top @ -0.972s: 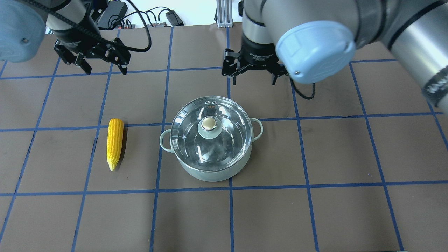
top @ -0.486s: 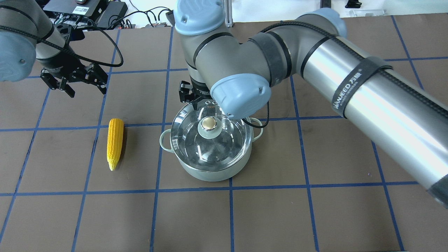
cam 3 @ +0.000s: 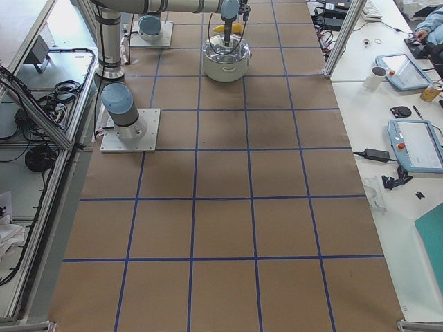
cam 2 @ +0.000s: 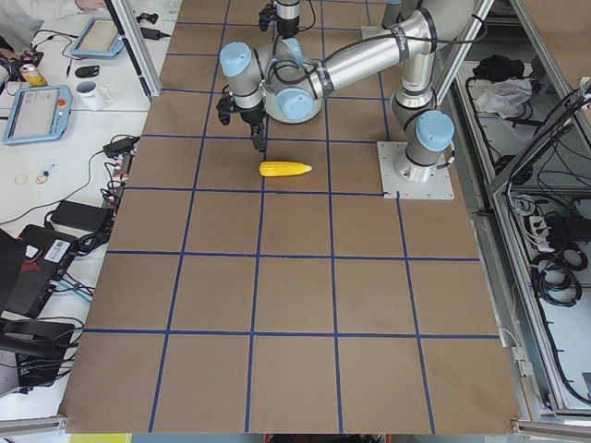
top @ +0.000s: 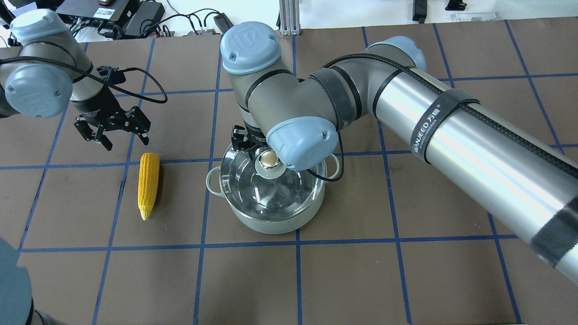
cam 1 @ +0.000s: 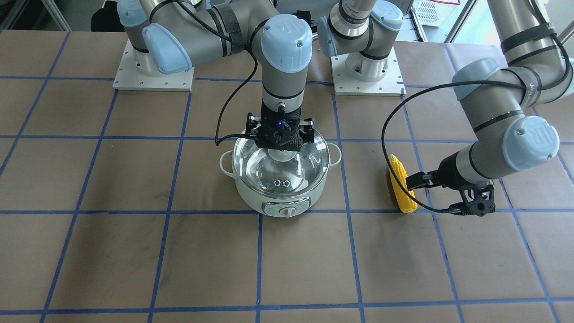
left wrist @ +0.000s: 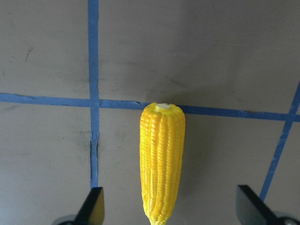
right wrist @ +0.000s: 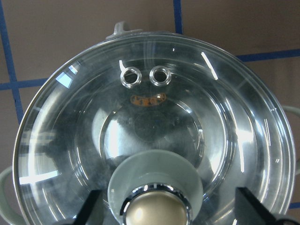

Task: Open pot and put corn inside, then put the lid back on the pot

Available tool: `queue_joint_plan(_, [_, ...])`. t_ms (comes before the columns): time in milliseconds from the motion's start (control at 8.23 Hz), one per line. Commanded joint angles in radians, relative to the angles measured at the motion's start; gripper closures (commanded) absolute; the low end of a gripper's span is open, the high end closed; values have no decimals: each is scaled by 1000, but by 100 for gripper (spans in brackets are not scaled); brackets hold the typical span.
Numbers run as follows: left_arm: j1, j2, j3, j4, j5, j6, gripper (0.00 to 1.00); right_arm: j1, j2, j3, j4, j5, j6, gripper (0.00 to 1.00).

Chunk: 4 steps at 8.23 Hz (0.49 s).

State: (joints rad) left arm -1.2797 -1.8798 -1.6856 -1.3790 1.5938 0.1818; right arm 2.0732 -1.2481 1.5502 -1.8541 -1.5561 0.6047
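The pale green pot (top: 271,224) stands mid-table with its dial panel (cam 1: 287,210) on the operators' side. The clear glass lid (top: 271,192) sits closed on it, with its beige-capped knob (top: 269,159) showing. My right gripper (cam 1: 280,142) hangs open just above the knob (right wrist: 154,192), a finger on each side, not touching. The yellow corn (top: 148,185) lies flat left of the pot. My left gripper (top: 126,142) is open and empty, above the table just beyond the corn's blunt end (left wrist: 162,108).
The table is brown paper with a blue tape grid (top: 298,280). My right forearm (top: 451,131) spans the right half above the table. Cables and electronics (top: 135,18) lie along the far edge. The arm base plates (cam 1: 152,76) are on the robot's side.
My right arm swung in from beyond the pot until its gripper hung over the lid knob. My left gripper moved nearer and lower, towards the corn's blunt end. Pot, lid and corn have not moved.
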Motion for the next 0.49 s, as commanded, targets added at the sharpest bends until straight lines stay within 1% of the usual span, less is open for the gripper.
queue_joint_plan(0, [2, -80, -17, 4, -1, 1, 0, 1, 1, 5, 3, 19, 3, 1])
queue_joint_plan(121, [8, -108, -34, 18, -1, 1, 0, 1, 1, 5, 0, 19, -3, 20])
queue_joint_plan(243, [10, -123, -43, 18, -1, 8, 0, 1, 2, 5, 0, 25, 3, 32])
queue_joint_plan(364, [8, -133, -45, 17, 9, 24, 0, 1, 1, 5, -2, 37, 0, 33])
